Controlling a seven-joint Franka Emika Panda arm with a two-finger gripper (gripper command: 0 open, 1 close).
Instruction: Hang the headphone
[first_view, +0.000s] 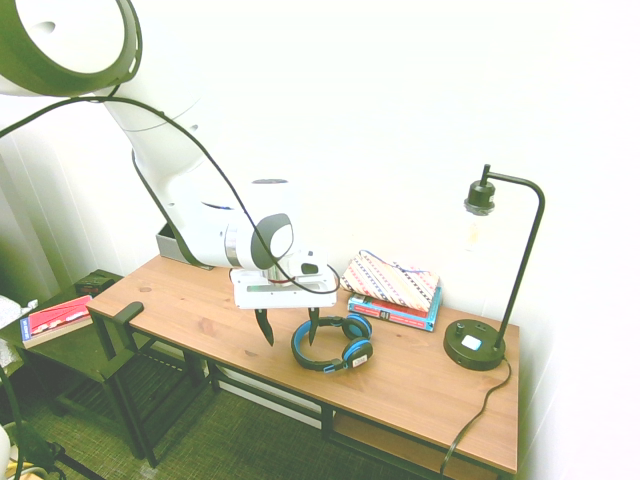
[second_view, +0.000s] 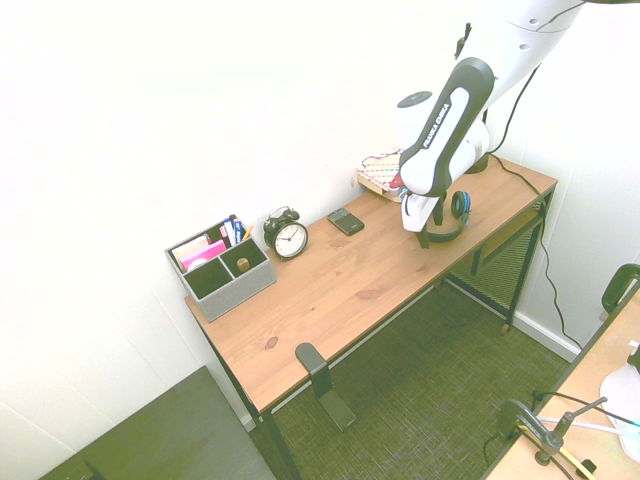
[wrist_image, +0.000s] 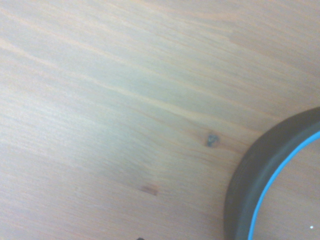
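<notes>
We see the headphone (first_view: 332, 343) lying flat on the wooden desk (first_view: 420, 385), toward the end with the lamp (first_view: 490, 280), just in front of the stack of books (first_view: 395, 312) with a patterned pouch (first_view: 390, 280) on top. The gripper (first_view: 290, 327) points straight down over the desk, jaws spread wide and holding nothing; one finger is in line with the headband's outer curve as the first exterior view shows it, the other clear of it over bare wood.

Handling, as we judge it: light, with a fairly stiff, springy headband and padded cups that give. Smooth plastic band, so possibly a bit slippery. Best hold is probably across the headband's arc, away from the cups, so the loop stays free to drop over a hook. Gripping a cup would likely tip it.

A black hook-like bracket (second_view: 318, 372) is clamped on the desk's front edge at the far end, well apart from the headphone; we take it for the hanger, not certain.

Hard to read: the wrist view shows only wood grain and a blurred slice of black band with a blue edge (wrist_image: 260, 190). In the second exterior view the arm covers most of the headphone. Whether the near finger touches the band, we cannot tell.
</notes>
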